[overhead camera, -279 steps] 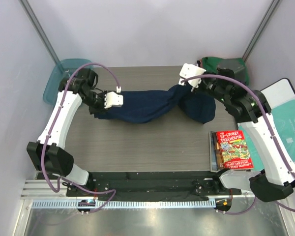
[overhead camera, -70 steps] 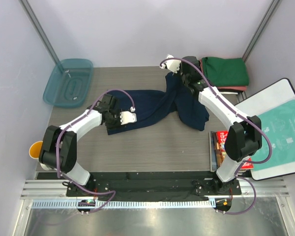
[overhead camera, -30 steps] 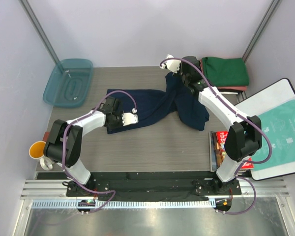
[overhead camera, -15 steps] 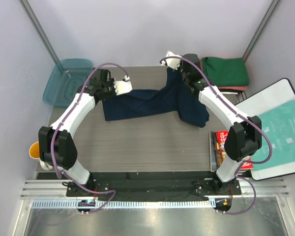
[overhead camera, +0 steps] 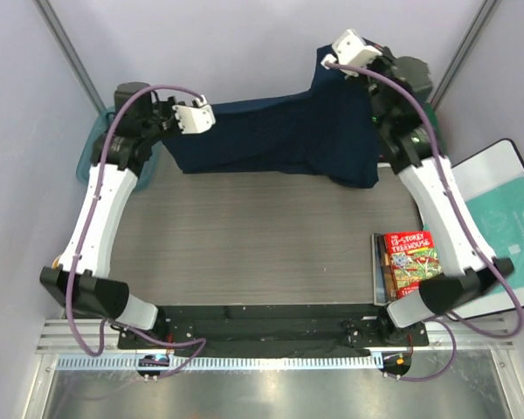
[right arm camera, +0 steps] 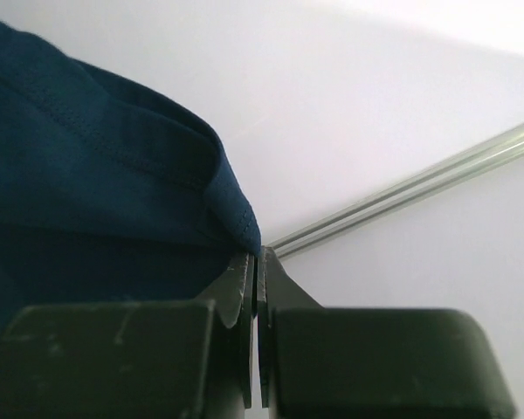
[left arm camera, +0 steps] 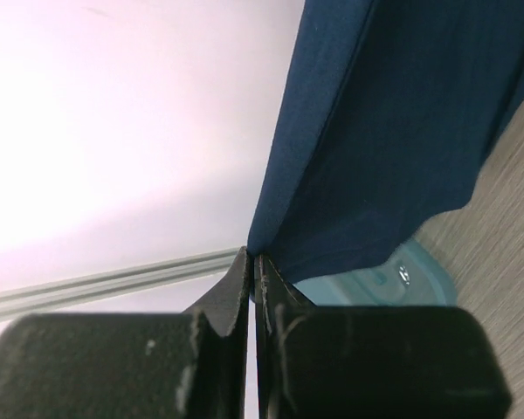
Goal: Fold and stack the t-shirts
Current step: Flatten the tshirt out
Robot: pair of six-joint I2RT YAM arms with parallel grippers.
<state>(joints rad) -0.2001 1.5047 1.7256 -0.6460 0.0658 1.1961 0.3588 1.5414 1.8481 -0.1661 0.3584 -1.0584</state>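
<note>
The dark navy t-shirt (overhead camera: 279, 135) hangs stretched in the air over the far part of the table. My left gripper (overhead camera: 205, 113) is shut on its left top corner. My right gripper (overhead camera: 332, 59) is shut on its right top edge, held higher. In the left wrist view the jaws (left arm camera: 253, 257) pinch a navy cloth corner (left arm camera: 402, 131). In the right wrist view the jaws (right arm camera: 258, 253) pinch a stitched navy hem (right arm camera: 87, 175). The shirt's lower edge hangs just above the table. The folded green, salmon-red and white shirts are hidden behind the raised shirt and right arm.
A teal tub (overhead camera: 89, 161) sits at the far left behind the left arm, and also shows in the left wrist view (left arm camera: 375, 284). A red book (overhead camera: 410, 264) lies at the right front. A teal-printed bag (overhead camera: 511, 218) lies on a white board at the right.
Both arms have lifted the navy shirt off the table and pulled it apart. It now hangs spread in the air at the back. The right gripper rose highest.
</note>
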